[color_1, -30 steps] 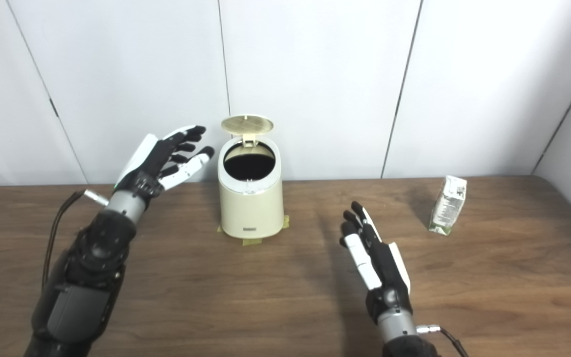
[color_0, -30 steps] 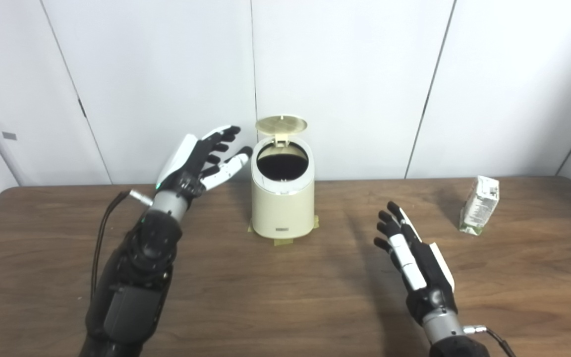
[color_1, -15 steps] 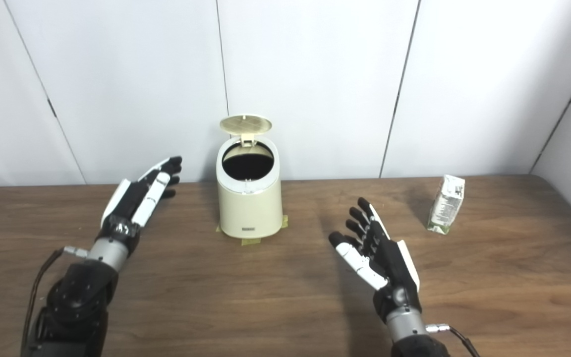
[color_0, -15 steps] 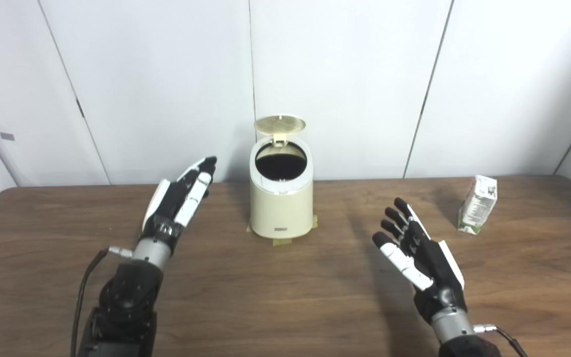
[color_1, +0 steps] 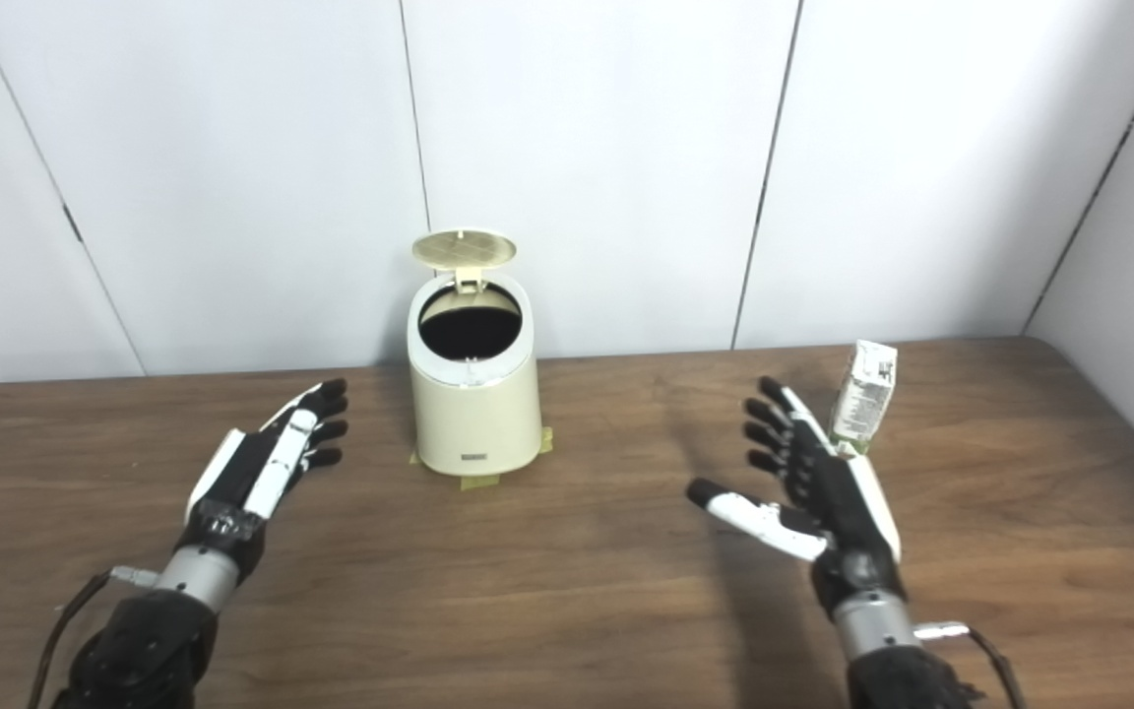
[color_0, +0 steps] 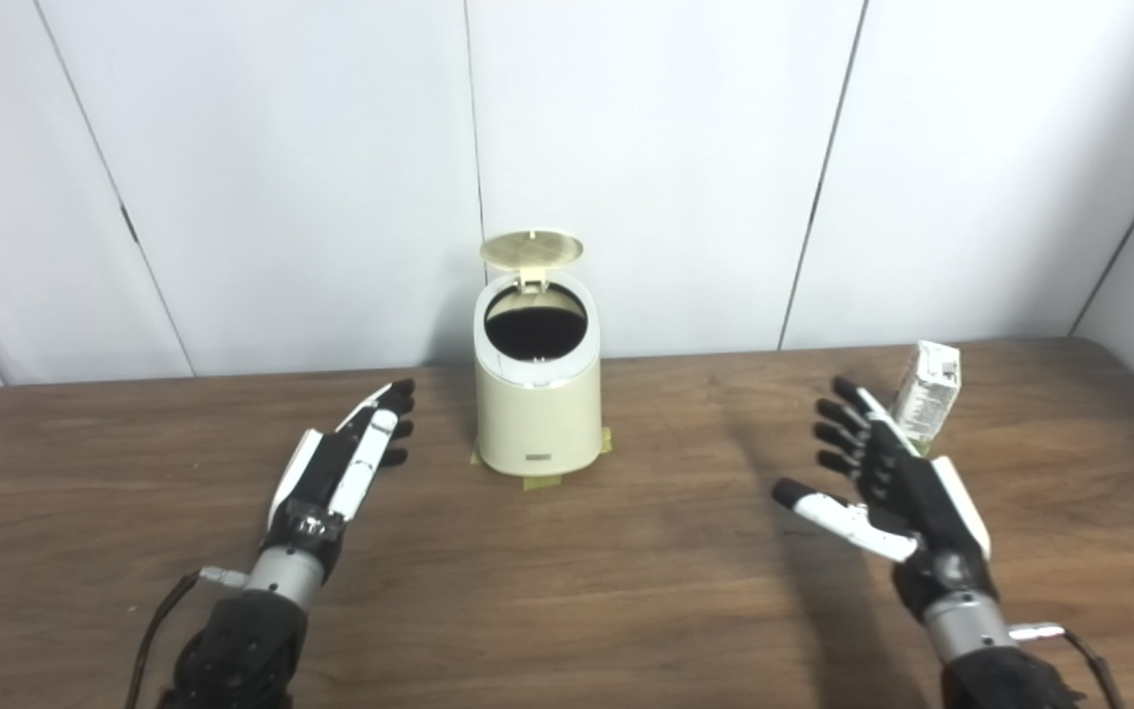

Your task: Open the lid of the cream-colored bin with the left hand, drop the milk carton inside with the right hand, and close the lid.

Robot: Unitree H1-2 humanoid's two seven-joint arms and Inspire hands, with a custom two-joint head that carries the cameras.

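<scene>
The cream-colored bin (color_0: 535,412) stands at the back middle of the table, its round lid (color_0: 532,250) tipped up and open, showing a dark inside. The white and green milk carton (color_0: 926,396) stands upright at the back right. My left hand (color_0: 341,477) is open and empty, low over the table to the left of the bin. My right hand (color_0: 887,492) is open with fingers spread, just in front and left of the carton, and its white outer edge overlaps the carton's lower edge in the picture. I cannot tell if it touches.
The bin sits on strips of yellowish tape (color_0: 547,481) on the brown wooden table (color_0: 567,591). White wall panels stand close behind the table. The table's right edge (color_1: 1118,414) runs near the carton.
My left hand has dropped from beside the open lid down toward the table and drawn back. My right hand has moved right and forward to the carton. The camera has shifted a little.
</scene>
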